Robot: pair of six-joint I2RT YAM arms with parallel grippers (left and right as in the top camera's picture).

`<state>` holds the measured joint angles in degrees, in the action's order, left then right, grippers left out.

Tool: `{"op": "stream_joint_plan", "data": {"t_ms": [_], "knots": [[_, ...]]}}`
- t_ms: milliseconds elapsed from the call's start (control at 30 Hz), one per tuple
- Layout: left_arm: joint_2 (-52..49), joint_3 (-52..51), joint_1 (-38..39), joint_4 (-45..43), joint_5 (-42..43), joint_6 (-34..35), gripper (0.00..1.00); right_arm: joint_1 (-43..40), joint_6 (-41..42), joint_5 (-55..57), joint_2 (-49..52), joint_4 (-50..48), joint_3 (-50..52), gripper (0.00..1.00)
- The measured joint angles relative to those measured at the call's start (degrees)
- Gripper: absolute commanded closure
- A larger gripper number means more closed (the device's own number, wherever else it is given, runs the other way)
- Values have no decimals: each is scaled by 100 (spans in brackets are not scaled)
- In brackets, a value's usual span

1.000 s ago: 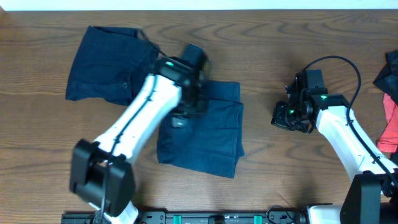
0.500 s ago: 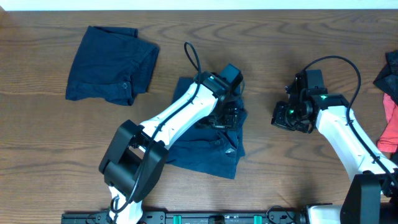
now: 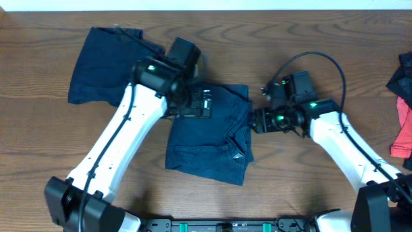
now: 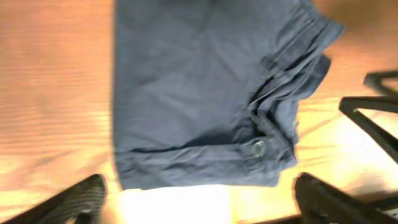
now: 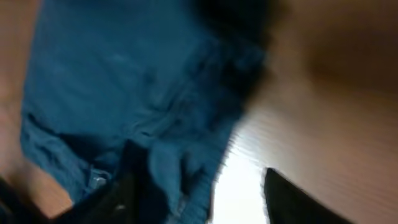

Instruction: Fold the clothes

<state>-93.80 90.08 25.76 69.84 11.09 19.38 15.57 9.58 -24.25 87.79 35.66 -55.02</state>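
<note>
Dark navy shorts [image 3: 206,138] lie flat mid-table, with waistband and button [image 4: 258,147] showing. A second navy pair [image 3: 109,64] lies folded at the back left. My left gripper [image 3: 196,103] hovers over the middle shorts' far edge, fingers [image 4: 81,199] spread wide, open, with nothing held between them. My right gripper [image 3: 255,120] is at the shorts' right edge and open. In the right wrist view its left finger sits over the fabric [image 5: 124,93], and the hem lies between the fingers [image 5: 205,199], not pinched.
More clothes lie at the table's right edge: a dark piece [image 3: 403,71] and a coral-red piece [image 3: 403,135]. The wooden table [image 3: 296,187] is bare in front and at the right. The right arm's cable [image 3: 309,58] loops above its wrist.
The left gripper swung right across the shorts, opened, and pulled back to their far left edge. The right gripper moved left to the shorts' right edge and opened.
</note>
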Motion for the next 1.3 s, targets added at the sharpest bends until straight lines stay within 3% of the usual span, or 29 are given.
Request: {"op": "stream_joint_plan", "data": {"t_ms": [67, 100, 200, 333, 367, 567, 733, 833, 933, 1000, 1067, 1300], "knots": [[-4, -66, -37, 48, 33, -101, 48, 243, 28, 149, 7, -264, 2, 41], [-17, -122, -33, 46, 46, -138, 52, 313, 72, 260, 17, -387, 2, 50], [-37, -575, 37, -118, 177, -280, 57, 479, 323, 669, 170, -841, 0, 65], [-61, -1499, 168, -973, 584, -323, 61, 496, 632, 977, 634, -1158, -2, 95], [-66, -1773, 203, -1305, 769, -328, 61, 494, 728, 1019, 824, -1172, -2, 99], [-111, -3191, 450, -2940, 1967, -330, 66, 442, 903, 1237, 1497, -1178, 9, 99], [-114, -3888, 691, -3053, 2651, -328, 76, 122, 931, 1346, 1491, -1239, 9, 99], [-114, -4059, 826, -2896, 2841, -354, 76, -46, 931, 1298, 1488, -1215, 9, 97], [-114, -4083, 898, -2907, 2944, -361, 76, -118, 791, 872, 1473, -1165, 9, 84], [-114, -4083, 896, -2979, 2970, -361, 78, -129, 586, 455, 1401, -1139, 9, 64], [-114, -4083, 896, -2986, 2992, -348, 81, -136, 431, 55, 1250, -1086, 9, 57], [-85, -4083, 811, -2986, 3366, -378, 78, -79, 120, -1204, 728, -330, 4, 56]]}}
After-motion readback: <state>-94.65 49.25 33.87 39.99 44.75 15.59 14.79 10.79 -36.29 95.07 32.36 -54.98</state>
